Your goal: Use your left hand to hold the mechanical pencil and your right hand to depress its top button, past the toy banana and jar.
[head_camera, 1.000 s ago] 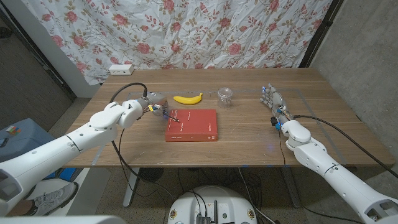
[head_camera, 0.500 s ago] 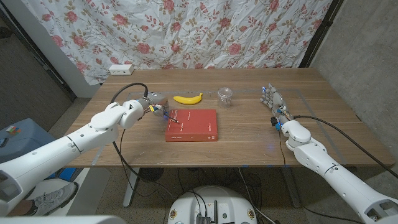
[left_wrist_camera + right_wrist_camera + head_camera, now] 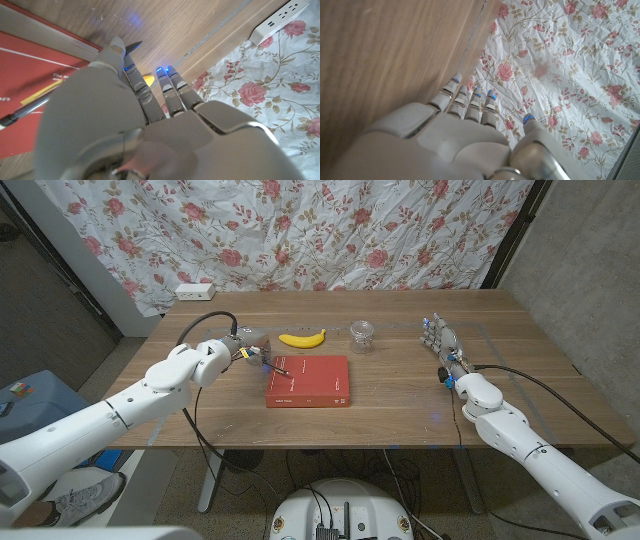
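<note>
Honestly the mechanical pencil (image 3: 277, 366) looks light, thin, slippery; it's at the red book's (image 3: 310, 381) left corner, left hand (image 3: 247, 348) apparently pinching mid-barrel. Right hand (image 3: 440, 342) waits, fingers straight together.

The head camera looked down over the whole counter (image 3: 400, 395); each wrist camera sat close behind its own fingers (image 3: 170, 87), sharing the floral curtain (image 3: 560, 65).

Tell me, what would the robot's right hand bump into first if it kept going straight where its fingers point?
Probably nothing on the table: the right hand points toward the far edge, then the flowered curtain.
</note>
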`<state>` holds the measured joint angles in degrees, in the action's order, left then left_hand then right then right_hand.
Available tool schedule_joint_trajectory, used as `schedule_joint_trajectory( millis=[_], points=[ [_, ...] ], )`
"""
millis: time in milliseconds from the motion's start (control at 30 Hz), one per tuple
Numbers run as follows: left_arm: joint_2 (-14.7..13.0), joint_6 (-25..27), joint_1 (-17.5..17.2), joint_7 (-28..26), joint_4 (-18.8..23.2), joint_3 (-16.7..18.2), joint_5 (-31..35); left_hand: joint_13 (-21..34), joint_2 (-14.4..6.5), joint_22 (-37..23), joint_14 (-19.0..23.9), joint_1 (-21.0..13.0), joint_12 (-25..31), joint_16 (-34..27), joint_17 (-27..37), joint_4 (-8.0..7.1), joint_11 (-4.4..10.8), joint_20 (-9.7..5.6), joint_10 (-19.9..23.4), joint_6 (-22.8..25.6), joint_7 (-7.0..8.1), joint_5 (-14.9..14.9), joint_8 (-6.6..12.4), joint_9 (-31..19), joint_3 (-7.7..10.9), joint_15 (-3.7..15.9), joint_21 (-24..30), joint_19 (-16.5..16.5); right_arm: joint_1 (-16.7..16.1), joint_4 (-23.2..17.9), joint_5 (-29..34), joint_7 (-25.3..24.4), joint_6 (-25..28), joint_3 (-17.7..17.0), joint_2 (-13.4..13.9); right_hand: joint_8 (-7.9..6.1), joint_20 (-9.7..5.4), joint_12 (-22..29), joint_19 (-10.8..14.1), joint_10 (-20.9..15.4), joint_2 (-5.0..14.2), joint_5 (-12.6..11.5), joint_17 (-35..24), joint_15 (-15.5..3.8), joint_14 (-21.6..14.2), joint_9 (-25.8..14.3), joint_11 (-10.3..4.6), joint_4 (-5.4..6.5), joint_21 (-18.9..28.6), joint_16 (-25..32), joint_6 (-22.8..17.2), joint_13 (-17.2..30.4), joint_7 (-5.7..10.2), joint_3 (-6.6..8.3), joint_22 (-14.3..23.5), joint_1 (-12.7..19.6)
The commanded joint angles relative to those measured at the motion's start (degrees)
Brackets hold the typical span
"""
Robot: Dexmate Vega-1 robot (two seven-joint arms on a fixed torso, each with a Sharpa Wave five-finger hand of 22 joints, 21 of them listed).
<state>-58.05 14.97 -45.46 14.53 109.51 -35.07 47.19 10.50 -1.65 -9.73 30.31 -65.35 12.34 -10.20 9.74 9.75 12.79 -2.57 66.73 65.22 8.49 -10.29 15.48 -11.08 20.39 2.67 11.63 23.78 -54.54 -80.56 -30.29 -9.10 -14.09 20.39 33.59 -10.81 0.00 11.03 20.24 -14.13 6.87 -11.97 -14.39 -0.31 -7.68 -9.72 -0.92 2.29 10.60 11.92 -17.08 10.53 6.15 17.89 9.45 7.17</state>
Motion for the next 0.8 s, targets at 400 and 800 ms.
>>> schedule_joint_trajectory(
  millis=[400,800],
  points=[
    [-0.2,7.7,-2.8,1.4,6.2,2.3,1.6,0.3,-0.2,-0.2,0.7,-0.2,0.3,-0.4,0.1,0.0,0.02,-5.24,1.1,0.6,-0.09,-0.3,0.24,-0.3,-0.52,10.49,0.0,0.5,1.3,0.3,1.7,1.8,-1.9,0.2,1.2,0.14,0.14,0.1,0.5,-0.6,0.38,-0.1,0.0,-0.36,-0.4,-0.3,0.08,-0.13,0.2,0.6,-0.6,0.2,-0.34,0.75,0.2,-0.2],
    [2.1,13.4,-3.3,2.4,8.5,2.3,2.4,0.3,-0.2,-0.3,0.8,-0.2,0.1,-0.3,0.1,-0.03,0.06,-5.23,1.4,0.9,0.08,-0.3,0.23,-0.3,-0.78,10.48,0.0,0.6,1.7,1.0,3.4,2.1,-4.4,0.4,1.2,-0.06,-0.31,0.3,1.0,-1.3,0.51,-0.1,0.0,-0.46,-0.9,-0.3,-0.04,-0.48,0.4,0.9,-1.2,0.2,-0.44,1.06,0.2,0.0]
  ],
)
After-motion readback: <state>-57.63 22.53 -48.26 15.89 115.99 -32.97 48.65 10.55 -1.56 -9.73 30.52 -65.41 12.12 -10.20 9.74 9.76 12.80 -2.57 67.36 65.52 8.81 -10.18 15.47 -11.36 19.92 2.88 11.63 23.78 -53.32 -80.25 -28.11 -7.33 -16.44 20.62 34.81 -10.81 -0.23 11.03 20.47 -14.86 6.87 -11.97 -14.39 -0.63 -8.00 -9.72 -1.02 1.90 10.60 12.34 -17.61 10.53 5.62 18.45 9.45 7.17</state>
